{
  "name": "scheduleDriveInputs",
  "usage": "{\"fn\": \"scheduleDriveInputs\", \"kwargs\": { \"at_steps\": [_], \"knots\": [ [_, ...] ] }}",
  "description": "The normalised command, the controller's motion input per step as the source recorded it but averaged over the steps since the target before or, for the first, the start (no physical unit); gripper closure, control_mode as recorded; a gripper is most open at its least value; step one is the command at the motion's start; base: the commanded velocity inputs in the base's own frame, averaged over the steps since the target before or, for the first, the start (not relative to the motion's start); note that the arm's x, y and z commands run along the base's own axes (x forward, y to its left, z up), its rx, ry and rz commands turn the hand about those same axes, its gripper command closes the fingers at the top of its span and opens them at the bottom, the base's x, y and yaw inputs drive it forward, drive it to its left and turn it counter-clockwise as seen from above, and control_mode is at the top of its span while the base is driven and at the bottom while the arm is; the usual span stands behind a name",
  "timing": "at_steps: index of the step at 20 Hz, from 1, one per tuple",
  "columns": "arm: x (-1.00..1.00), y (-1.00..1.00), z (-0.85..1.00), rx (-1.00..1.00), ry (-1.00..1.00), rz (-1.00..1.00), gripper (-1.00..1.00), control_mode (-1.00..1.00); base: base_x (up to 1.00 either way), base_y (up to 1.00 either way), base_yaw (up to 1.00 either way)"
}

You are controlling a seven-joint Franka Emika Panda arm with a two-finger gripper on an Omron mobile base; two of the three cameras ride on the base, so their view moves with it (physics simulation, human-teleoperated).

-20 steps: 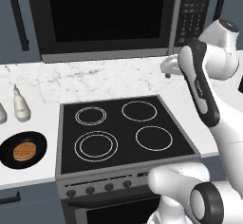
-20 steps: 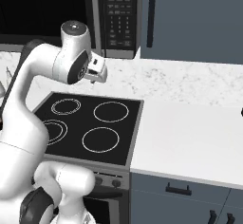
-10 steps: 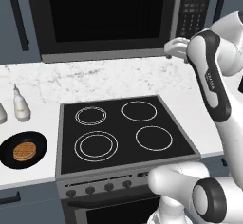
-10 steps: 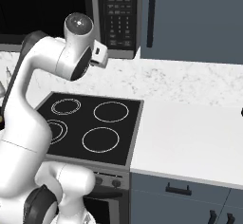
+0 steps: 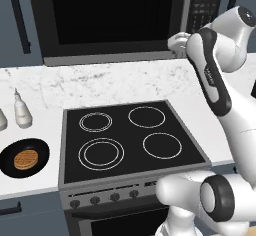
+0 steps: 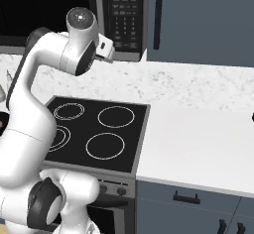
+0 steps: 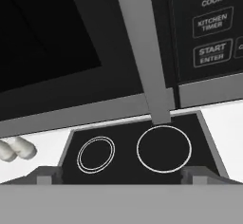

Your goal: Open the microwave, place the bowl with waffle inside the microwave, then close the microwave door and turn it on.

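Robot arm (image 5: 212,75): glossy white rounded shell segments; dark grey round joint caps at the ends; a black band with small white lettering along the forearm link. Bulbous white base (image 6: 54,198) with one dark circular cap.

Microwave (image 5: 115,20) cropped at the top edge of the left base view, its top out of frame; keypad (image 5: 204,2) lettering too small to read there. In the right base view, microwave door (image 6: 47,10) cut by the top and left edges and partly covered by the arm. Bowl (image 6: 2,121) reduced to a sliver at the left edge, behind the arm. Left bottle (image 5: 1,120) clipped by the left edge. In the hand view, keypad buttons cut off at the right edge.
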Motion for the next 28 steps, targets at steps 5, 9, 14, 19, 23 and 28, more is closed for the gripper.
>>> {"fn": "scheduleDriveInputs", "kwargs": {
  "at_steps": [5, 9, 14, 19, 23, 28],
  "knots": [
    [0.29, -0.15, 0.58, 0.00, -0.11, -0.08, -1.00, -1.00, 0.00, 0.00, 0.00],
    [0.24, -0.06, 0.28, 0.00, -0.12, -0.06, -1.00, -1.00, 0.00, 0.00, 0.00],
    [0.32, 0.00, 0.00, 0.00, -0.23, -0.09, -1.00, -1.00, 0.00, 0.00, 0.00],
    [0.50, 0.00, 0.00, 0.00, -0.15, -0.13, -1.00, -1.00, 0.00, 0.00, 0.00],
    [0.54, -0.02, 0.00, 0.00, -0.01, -0.07, -1.00, -1.00, 0.00, 0.00, 0.00],
    [0.60, 0.00, 0.00, 0.00, 0.04, 0.00, -1.00, -1.00, 0.00, 0.00, 0.00]
  ]
}}
